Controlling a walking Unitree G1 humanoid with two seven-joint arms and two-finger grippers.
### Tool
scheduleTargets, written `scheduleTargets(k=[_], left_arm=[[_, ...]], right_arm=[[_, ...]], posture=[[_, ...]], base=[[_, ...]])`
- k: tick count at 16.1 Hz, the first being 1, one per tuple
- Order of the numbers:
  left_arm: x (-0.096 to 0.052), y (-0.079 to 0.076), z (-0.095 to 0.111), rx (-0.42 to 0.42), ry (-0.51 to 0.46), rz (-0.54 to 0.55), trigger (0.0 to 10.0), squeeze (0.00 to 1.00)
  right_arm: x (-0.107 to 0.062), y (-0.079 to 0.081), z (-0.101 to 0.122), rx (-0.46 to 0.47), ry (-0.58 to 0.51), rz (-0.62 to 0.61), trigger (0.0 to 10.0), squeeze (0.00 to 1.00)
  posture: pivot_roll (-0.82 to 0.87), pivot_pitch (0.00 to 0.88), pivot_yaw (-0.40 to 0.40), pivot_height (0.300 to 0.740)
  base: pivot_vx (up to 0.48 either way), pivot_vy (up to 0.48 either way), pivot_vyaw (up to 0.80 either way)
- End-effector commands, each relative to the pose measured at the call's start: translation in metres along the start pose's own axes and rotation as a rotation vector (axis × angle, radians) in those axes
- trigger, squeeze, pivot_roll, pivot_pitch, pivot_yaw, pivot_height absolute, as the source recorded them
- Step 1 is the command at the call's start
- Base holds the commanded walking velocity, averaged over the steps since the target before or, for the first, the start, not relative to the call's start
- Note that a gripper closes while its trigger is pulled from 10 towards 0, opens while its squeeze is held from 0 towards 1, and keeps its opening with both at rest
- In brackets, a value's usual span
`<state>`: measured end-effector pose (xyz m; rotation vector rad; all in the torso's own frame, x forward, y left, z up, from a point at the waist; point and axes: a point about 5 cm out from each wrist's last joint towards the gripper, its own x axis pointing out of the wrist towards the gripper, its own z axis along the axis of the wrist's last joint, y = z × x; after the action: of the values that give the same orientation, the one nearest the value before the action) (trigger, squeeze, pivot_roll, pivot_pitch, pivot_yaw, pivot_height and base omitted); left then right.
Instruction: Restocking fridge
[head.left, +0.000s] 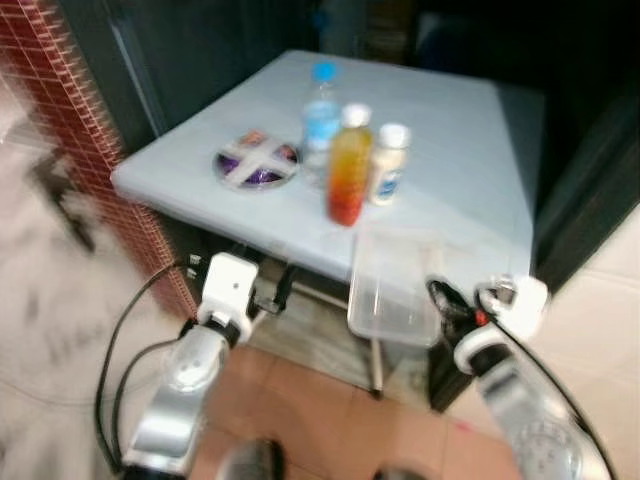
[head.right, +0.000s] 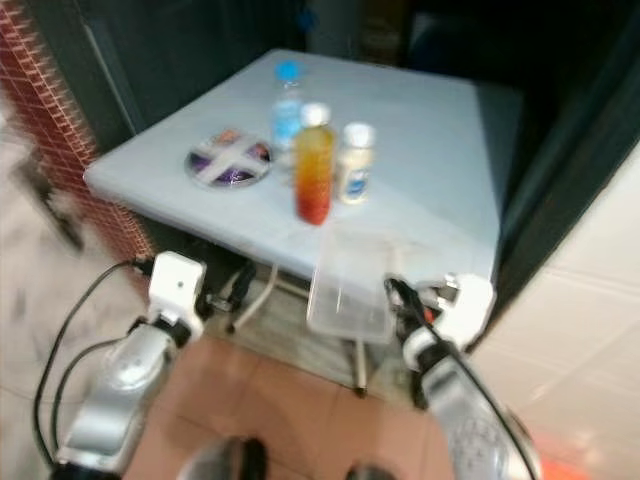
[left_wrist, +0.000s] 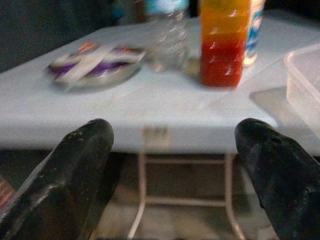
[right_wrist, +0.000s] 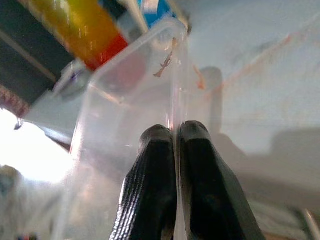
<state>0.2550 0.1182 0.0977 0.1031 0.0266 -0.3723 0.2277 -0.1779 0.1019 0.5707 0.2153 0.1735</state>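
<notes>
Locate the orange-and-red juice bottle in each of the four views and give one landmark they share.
Left eye view: juice bottle, table centre, between two other bottles.
Right eye view: juice bottle, left of centre.
Left wrist view: top centre.
Right wrist view: top left, behind the container.
Shared landmark: clear plastic container.

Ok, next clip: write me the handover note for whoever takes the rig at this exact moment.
Right end effector: shut on the wall of the clear plastic container, which overhangs the table's near edge.
Left end effector: open, empty, held low in front of the table.
On the table: orange juice bottle, water bottle with blue cap, small white bottle, and a round flat tin with a purple-and-white lid.
Done: container gripped.
Left: all three bottles stand outside the container; nothing is loaded yet. The head views are blurred, so confirm positions before moving.
</notes>
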Motion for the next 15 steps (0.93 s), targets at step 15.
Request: scheduleTargets(k=[15], left_arm=[[-0.004,0.0,-0.009,0.01,0.037,-0.005,10.0,0.0]], right_arm=[[0.015,0.004,0.001,-0.032,-0.015,0.01,10.0,0.0]], posture=[[-0.03,0.004,0.056,0.74]], base=[[-0.088,0.0,0.38]])
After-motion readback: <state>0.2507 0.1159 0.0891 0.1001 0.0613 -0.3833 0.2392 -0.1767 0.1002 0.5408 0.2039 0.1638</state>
